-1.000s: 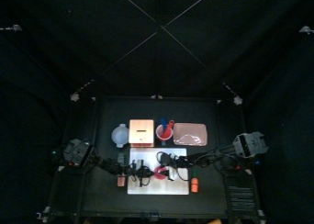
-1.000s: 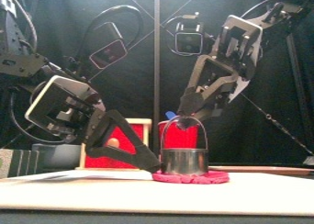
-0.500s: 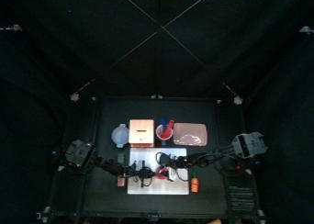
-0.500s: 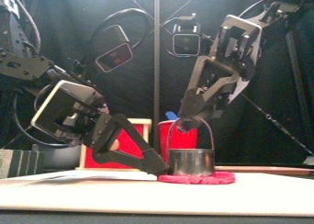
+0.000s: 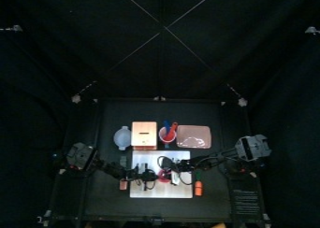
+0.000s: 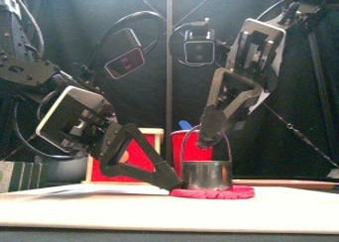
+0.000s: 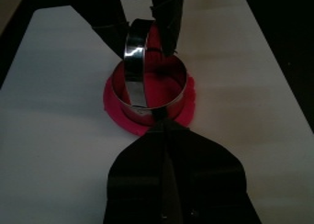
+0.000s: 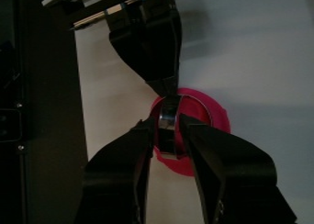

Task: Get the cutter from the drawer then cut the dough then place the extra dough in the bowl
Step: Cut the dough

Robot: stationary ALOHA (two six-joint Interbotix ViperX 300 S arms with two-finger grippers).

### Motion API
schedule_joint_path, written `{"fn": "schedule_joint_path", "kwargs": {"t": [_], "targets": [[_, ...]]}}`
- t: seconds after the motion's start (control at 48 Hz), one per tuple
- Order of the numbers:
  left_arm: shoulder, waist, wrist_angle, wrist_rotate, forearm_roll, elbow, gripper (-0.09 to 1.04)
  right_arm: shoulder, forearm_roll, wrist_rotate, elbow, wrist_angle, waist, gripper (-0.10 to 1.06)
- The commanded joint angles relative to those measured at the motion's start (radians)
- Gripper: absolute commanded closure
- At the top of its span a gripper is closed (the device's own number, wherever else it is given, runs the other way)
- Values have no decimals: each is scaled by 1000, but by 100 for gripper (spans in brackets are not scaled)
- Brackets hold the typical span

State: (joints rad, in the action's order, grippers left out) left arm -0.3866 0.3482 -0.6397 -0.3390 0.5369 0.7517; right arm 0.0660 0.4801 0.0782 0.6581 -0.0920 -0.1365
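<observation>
A round metal cutter point(image 6: 205, 174) stands on a flat pink dough disc point(image 6: 209, 193) on the white cutting board point(image 5: 179, 159). From above, my right gripper point(image 6: 208, 138) is shut on the cutter's wire handle point(image 6: 216, 147). The right wrist view shows its jaws either side of the cutter point(image 8: 170, 128), with dough point(image 8: 207, 108) around it. My left gripper point(image 7: 160, 127) comes in low from the left, shut, its tip on the dough's rim point(image 7: 128, 117) beside the cutter point(image 7: 145, 76). I cannot tell whether it pinches any dough.
Behind the board stand the blue-grey bowl point(image 5: 122, 136), the pale wooden box point(image 5: 145, 134), the red cup with toy knives point(image 5: 167, 131) and the pink tray point(image 5: 196, 136). The box's red drawer front point(image 6: 113, 169) shows behind my left arm.
The left gripper has slid right along the board until its tip meets the dough's edge. Cutter and right gripper have shifted slightly right.
</observation>
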Motion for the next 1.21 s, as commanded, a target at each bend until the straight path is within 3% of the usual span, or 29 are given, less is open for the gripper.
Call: {"fn": "schedule_joint_path", "kwargs": {"t": [0.021, 0.312, 0.979, 1.104, 1.208], "targets": [[5, -6, 11, 0, 3, -6, 48, -18, 2, 2, -41, -41, 12, 31], [3, -6, 11, 2, 3, -8, 48, -8, -9, 0, -132, -244, 49, 31], [3, -6, 9, 2, 29, -5, 48, 35, -58, -3, -184, -341, 74, 32], [3, -6, 11, 2, 29, -5, 48, 37, -97, -43, -189, -351, 74, 32], [5, -6, 11, 2, 29, -3, 48, 40, -156, -109, -190, -364, 75, 32]]}}
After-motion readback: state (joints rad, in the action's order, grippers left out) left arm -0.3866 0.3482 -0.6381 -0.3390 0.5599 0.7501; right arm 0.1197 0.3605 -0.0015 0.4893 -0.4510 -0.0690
